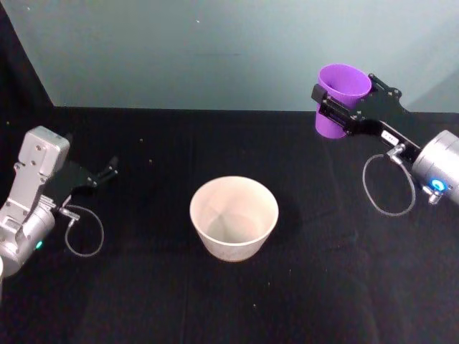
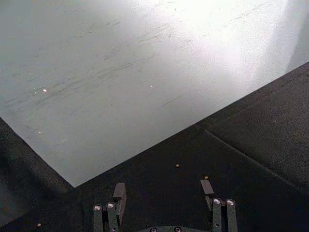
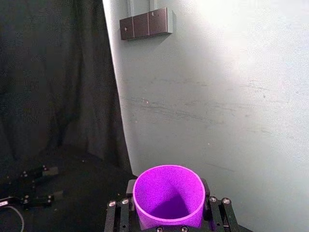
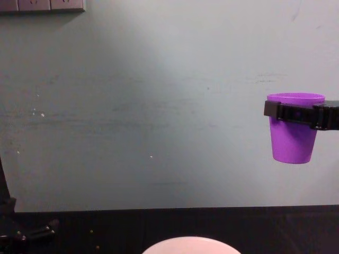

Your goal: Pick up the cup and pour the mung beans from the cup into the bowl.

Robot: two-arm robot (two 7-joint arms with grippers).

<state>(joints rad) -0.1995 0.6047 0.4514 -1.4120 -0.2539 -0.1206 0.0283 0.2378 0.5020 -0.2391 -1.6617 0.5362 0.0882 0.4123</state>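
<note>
Cup (image 1: 346, 84) upright between right jaws

The head camera looks steeply down on the bowl (image 1: 234, 217) at frame centre, the chest camera looks level at the wall (image 4: 159, 106), sharing the cup (image 4: 292, 128) at right with the close right-wrist view, and the left-wrist camera faces tablecloth (image 2: 251, 159) and wall.

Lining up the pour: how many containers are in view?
2. The cup is held upright in the air by the right gripper, far right; the bowl stands mid-table. The left gripper sits open at left.
</note>
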